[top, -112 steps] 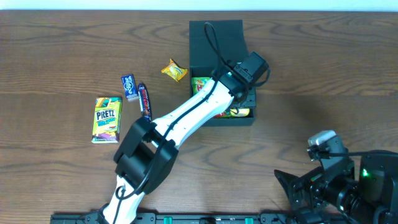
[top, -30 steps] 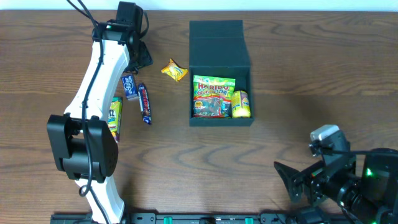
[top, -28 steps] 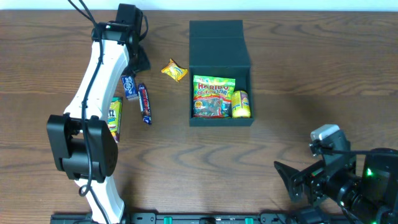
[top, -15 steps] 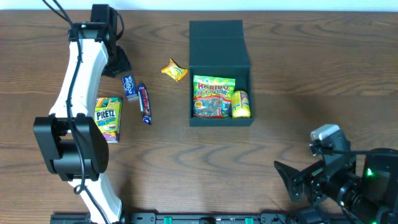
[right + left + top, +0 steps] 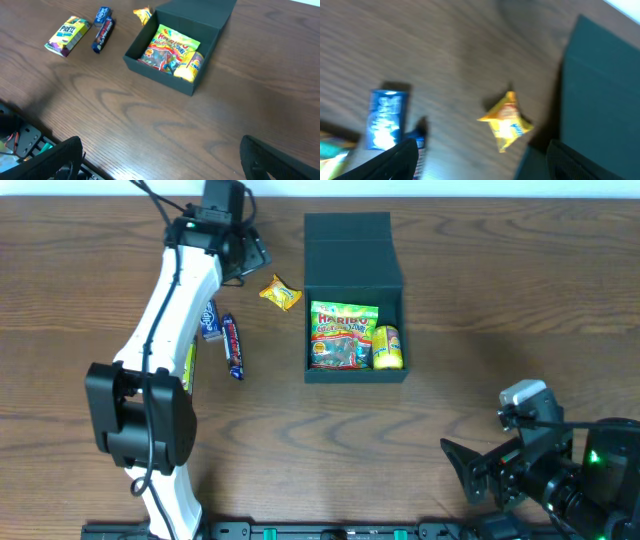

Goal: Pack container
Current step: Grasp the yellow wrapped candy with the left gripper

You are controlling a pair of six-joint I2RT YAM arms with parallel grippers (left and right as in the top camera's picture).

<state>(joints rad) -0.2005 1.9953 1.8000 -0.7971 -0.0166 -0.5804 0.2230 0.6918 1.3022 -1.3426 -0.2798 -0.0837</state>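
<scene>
Right gripper [image 5: 160, 145] low at near table edge, jaws spread wide, nothing between them; container [image 5: 355, 373] mid-table, lid folded back flat on its far side — Haribo bag [image 5: 343, 335] and yellow packet [image 5: 388, 347] lie inside; yellow wrapped candy [image 5: 280, 293] on the table just left of the container; left gripper [image 5: 250, 258] farther back, near that candy, jaws apart and empty — wrist view blurred.
</scene>
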